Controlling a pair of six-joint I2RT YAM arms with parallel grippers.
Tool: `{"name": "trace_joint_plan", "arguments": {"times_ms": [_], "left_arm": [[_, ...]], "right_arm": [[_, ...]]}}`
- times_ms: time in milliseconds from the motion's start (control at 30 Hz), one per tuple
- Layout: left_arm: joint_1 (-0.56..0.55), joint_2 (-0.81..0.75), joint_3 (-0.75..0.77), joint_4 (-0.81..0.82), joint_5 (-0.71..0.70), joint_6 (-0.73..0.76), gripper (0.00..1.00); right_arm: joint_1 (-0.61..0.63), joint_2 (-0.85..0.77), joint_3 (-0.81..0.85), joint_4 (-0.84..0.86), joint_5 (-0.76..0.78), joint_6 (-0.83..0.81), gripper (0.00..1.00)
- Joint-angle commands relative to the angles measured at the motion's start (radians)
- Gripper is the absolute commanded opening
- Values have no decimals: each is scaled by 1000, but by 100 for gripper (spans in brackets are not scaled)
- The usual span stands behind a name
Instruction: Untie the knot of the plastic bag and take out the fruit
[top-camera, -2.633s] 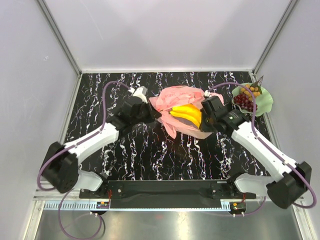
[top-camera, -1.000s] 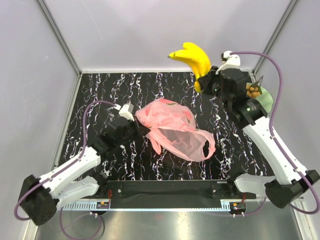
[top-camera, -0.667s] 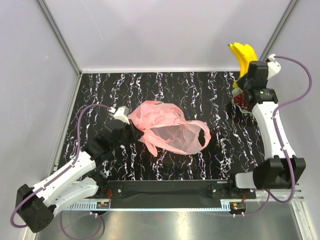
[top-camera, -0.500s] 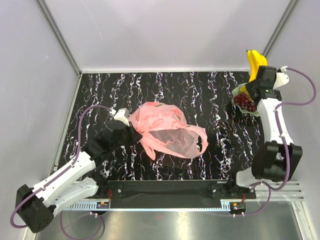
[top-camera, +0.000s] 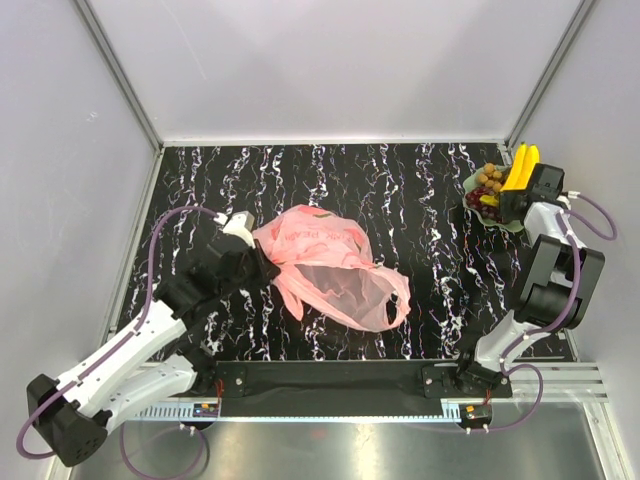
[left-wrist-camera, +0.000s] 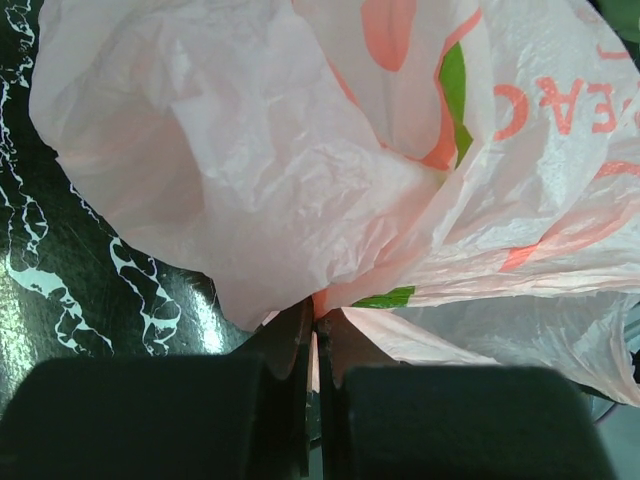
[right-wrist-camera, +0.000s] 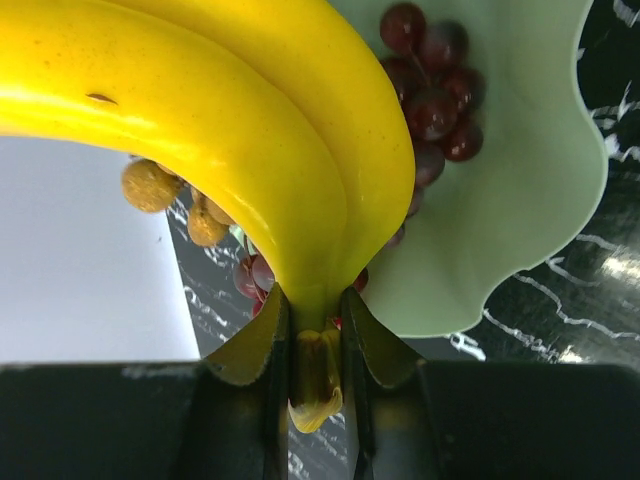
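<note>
The pink plastic bag (top-camera: 330, 262) lies crumpled mid-table, its mouth gaping toward the right, and I see no fruit inside it. My left gripper (top-camera: 262, 264) is shut on a pinch of the bag's left end (left-wrist-camera: 318, 318); the bag (left-wrist-camera: 300, 150) fills the left wrist view. My right gripper (top-camera: 512, 195) is shut on the stem of the yellow bananas (top-camera: 520, 166), seen close in the right wrist view (right-wrist-camera: 315, 305). The bananas (right-wrist-camera: 230, 110) hang over the green plate (right-wrist-camera: 510, 200). On the plate lie dark red grapes (right-wrist-camera: 435, 100) and small brown round fruits (right-wrist-camera: 150, 185).
The green plate (top-camera: 508, 222) sits at the back right corner, close to the right wall and the frame post. Grapes (top-camera: 486, 208) and brown fruits (top-camera: 488, 176) lie on it. The black marble table (top-camera: 420, 180) runs between bag and plate.
The right arm has swung the bananas from high at the back right down over the green plate. The left gripper has kept its hold and drawn the bag slightly left.
</note>
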Motion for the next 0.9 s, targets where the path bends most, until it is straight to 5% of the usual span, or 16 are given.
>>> {"name": "trace_joint_plan", "arguments": {"times_ms": [0,133,433,733,800,867], "left_arm": [[2,21,42,17,9,-7,0],[1,22,30,31,18,-14,0],[2,10,8,50,19,-10,0],[2,-1,-10,80,35,-16,0],[2,-4,-15,79,35,-16,0],[2,-13,-18,79,33,-14,0]], "right_arm": [[10,-16,-12,105,-79,68,0],[5,-19,-39,121,-105,81,0],[4,-90,-70,94,-84,49,25],[-1,-150,-92,26,-62,30,88],[0,-153,-96,29,-70,32,99],[0,-156,-93,29,-79,18,100]]}}
